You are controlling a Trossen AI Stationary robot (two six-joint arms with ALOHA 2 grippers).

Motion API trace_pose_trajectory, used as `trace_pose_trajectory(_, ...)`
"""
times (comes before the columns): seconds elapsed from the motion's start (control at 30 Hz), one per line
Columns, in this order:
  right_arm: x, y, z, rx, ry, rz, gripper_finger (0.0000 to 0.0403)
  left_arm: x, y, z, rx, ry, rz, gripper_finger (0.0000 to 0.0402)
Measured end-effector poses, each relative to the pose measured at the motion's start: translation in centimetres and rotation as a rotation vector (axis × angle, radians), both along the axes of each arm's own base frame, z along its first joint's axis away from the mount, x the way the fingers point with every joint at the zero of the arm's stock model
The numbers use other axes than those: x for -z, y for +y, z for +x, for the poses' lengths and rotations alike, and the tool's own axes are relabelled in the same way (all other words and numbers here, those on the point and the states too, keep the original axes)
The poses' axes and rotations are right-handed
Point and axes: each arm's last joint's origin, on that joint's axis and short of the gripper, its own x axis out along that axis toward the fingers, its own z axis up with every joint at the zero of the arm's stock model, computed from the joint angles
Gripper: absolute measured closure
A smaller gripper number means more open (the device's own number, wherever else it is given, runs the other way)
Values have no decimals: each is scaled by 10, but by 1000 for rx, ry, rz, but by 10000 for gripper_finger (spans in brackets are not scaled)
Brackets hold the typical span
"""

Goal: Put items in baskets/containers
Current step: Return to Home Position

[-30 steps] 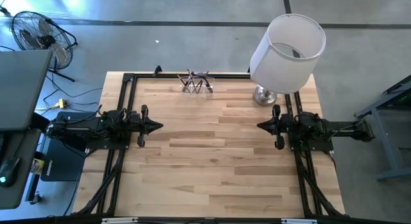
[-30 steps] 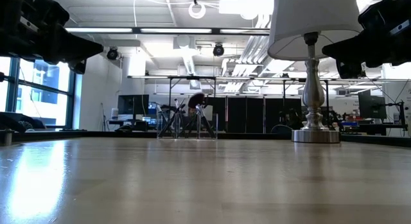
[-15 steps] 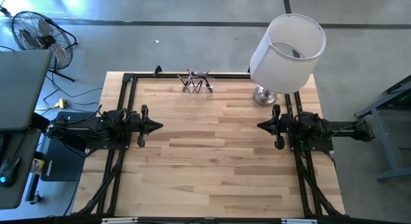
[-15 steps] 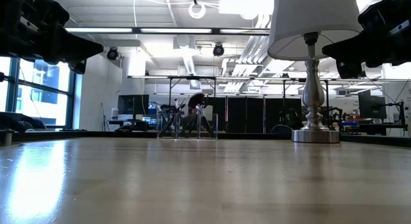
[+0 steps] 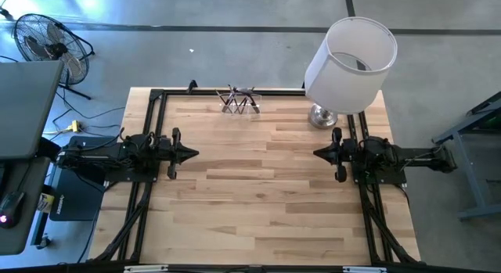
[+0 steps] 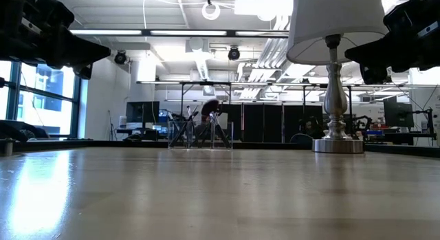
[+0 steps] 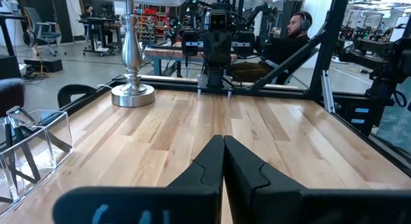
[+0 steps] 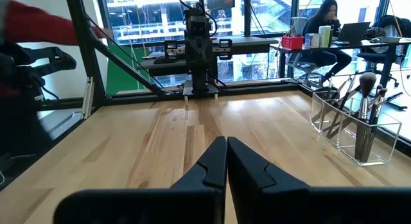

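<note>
1. At the table's left side, the left gripper (image 7: 223,146) hangs with its fingers pressed together on nothing. Facing it from across the boards, the right gripper (image 8: 227,146) is likewise closed and empty.
2. Between the two grippers, the table (image 5: 258,202) shows no loose brush — none lies under or beside either one.
3. Well apart from both, toward the far edge and a little nearer the left gripper, the clear holder (image 5: 239,104) stands with the makeup brushes (image 8: 365,95) leaning in it, bristles up.
4. Judged from that, the sorting looks done. Both arms seem parked, so little or nothing is left.
5. The brush count is hard to make out — the handles cross and overlap. Just beyond the right gripper, the lamp (image 5: 350,62) hides the table corner under its shade, and the left wrist view cuts the holder off.
</note>
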Motion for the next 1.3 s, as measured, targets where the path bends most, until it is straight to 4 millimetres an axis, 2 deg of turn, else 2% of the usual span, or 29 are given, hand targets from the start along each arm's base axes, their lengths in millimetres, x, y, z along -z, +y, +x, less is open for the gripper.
trace_pose_trajectory(1.3, 0, 0, 0, 0, 1, 0, 398, 0, -3, 0, 33, 0, 0, 400)
